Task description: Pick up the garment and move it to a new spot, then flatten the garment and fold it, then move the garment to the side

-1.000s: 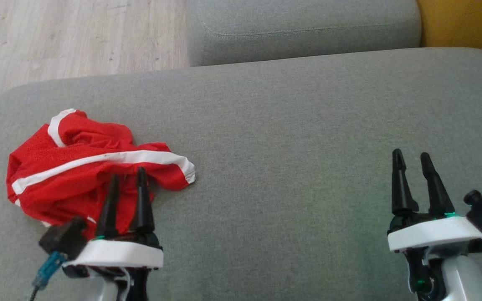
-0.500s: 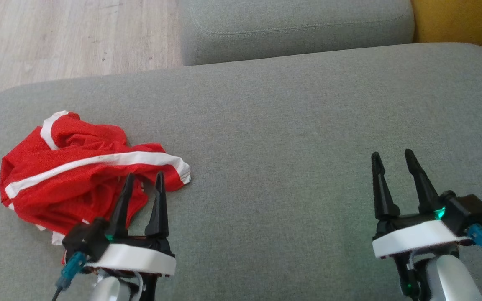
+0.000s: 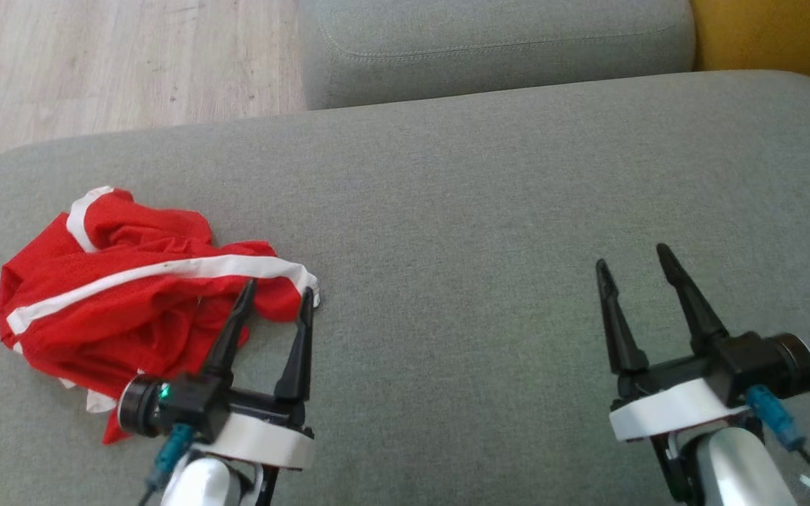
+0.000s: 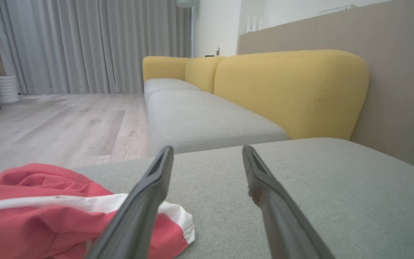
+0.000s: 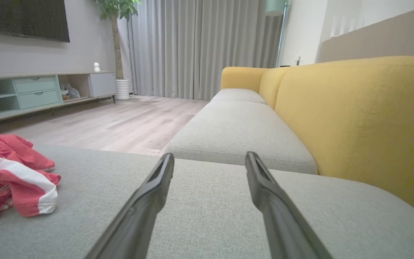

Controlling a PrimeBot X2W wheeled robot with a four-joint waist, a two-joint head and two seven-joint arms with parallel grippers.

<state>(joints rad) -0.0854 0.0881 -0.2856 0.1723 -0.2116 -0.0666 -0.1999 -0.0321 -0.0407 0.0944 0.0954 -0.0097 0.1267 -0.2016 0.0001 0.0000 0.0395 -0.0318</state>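
While the crumpled red garment with white stripes (image 3: 95,309) lies bunched on the left of the grey fabric sofa cushion (image 3: 482,211), the left gripper (image 3: 278,287) hovers at its right corner, fingers spread wide, holding nothing; the right gripper (image 3: 631,256), equally spread and unladen, hangs well apart.

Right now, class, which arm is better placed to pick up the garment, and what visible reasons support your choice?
Left. The left tool stands open right at the corner of the garment. The right tool is open too, but sits far across the cushion.
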